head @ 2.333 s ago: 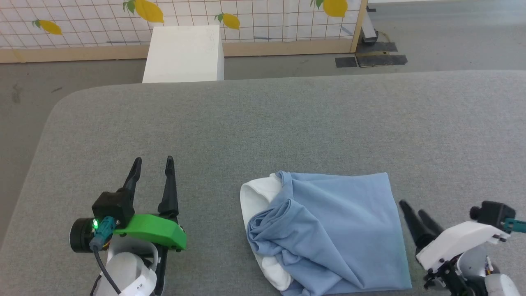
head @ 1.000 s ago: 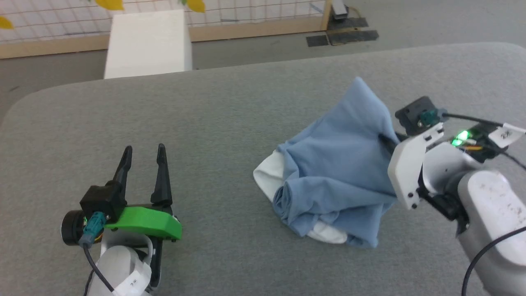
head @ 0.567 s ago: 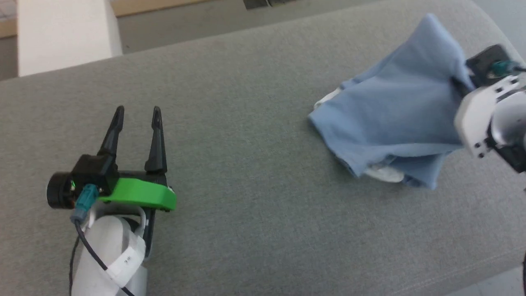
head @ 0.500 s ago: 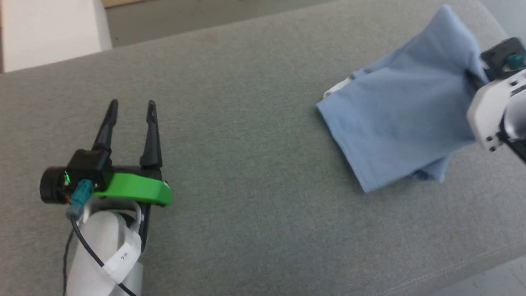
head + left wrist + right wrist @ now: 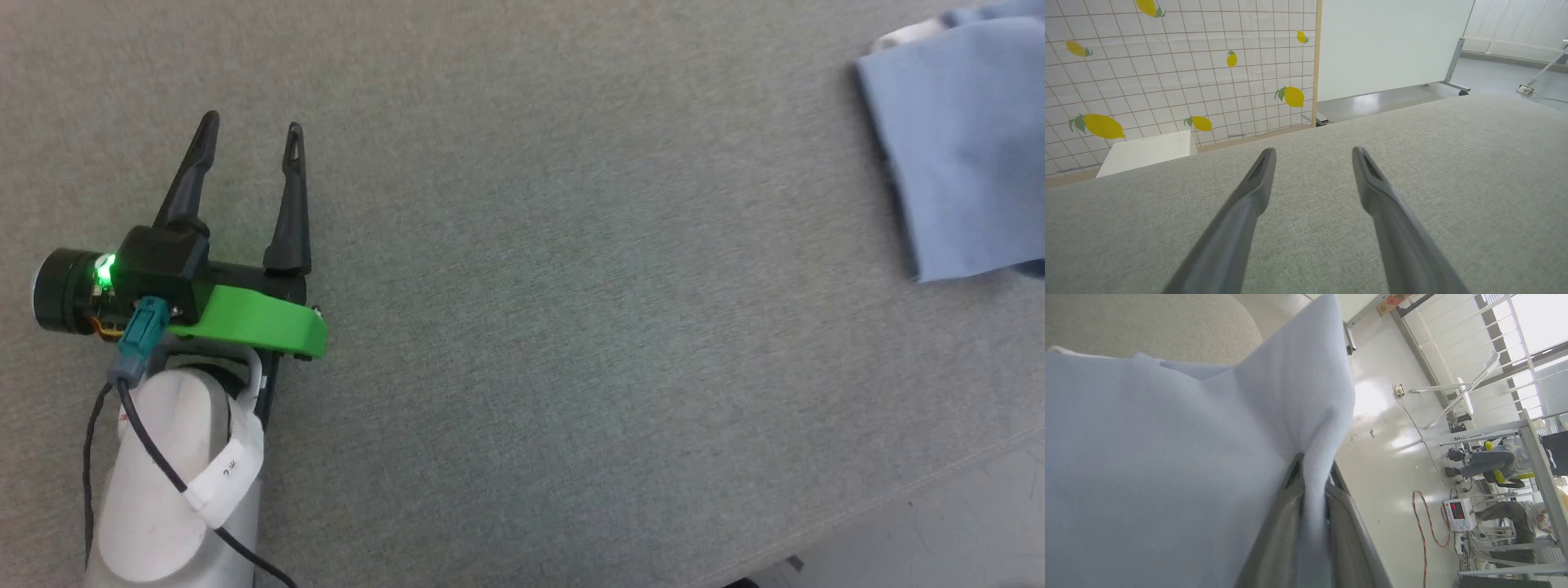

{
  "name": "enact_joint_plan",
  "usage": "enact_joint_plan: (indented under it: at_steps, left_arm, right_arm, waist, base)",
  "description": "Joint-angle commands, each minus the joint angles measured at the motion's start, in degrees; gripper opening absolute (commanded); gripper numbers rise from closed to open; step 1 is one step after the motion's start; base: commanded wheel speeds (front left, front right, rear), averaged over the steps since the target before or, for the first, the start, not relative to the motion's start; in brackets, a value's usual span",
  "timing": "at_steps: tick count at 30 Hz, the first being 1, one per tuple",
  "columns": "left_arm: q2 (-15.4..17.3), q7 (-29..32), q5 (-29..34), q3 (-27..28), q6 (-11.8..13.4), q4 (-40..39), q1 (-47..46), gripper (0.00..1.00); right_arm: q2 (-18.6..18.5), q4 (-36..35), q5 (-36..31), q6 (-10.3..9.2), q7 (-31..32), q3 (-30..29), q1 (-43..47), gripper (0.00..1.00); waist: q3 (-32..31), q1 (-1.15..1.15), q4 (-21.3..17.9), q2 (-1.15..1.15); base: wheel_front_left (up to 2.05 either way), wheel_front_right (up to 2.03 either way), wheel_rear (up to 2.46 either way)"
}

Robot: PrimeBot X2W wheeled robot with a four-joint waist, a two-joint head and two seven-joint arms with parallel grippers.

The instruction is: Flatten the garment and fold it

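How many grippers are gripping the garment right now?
1. The right gripper is shut on a fold of the garment; the left gripper is open over the gray surface, away from the cloth.

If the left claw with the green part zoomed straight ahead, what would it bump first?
The way looks free nearby: the left claw points across the grey fabric surface. Past its far edge, it would probably meet the lemon-patterned tiled wall, though depth is hard to judge.
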Motion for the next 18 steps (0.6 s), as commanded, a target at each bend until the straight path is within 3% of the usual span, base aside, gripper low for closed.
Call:
enact_joint_plan:
  at_steps: [1, 7, 9, 10, 18]
  left_arm:
    - [0.7, 0.3, 0.3, 0.0, -0.1, -0.6, -0.9, 1.0]
    - [1.1, 0.8, 0.1, -0.2, 0.2, -1.8, -0.5, 1.0]
    - [1.1, 0.7, -0.1, -0.3, 0.3, -1.7, -0.3, 1.0]
    - [0.9, 0.6, -0.2, -0.4, 0.3, -1.4, -0.2, 1.0]
    - [-1.3, -2.7, -2.1, -1.4, 0.8, 2.7, 1.1, 1.0]
  right_arm:
    - [0.1, 1.4, -1.3, -0.11, -1.3, -2.2, -1.3, 0.0]
    - [2.2, 5.6, -6.6, -0.11, -5.6, -11.1, -2.3, 0.0]
    - [2.9, 6.5, -8.3, -0.11, -7.2, -12.7, -2.4, 0.41]
    - [3.2, 7.0, -9.2, -0.11, -7.9, -13.3, -2.5, 0.99]
    - [4.4, 10.0, -11.7, -0.11, -13.6, -15.7, -3.4, 1.0]
  waist:
    - [3.2, -0.01, 1.5, 0.0]
    - [3.6, -0.01, 2.9, 0.0]
    - [3.1, -0.01, 3.2, 0.0]
    - [2.7, -0.01, 3.4, 0.0]
    - [-3.8, -0.01, 5.7, 0.0]
  base:
    - [0.0, 0.0, 0.0]
    - [0.0, 0.0, 0.0]
    - [0.0, 0.0, 0.0]
    - [0.0, 0.0, 0.0]
    - [0.0, 0.0, 0.0]
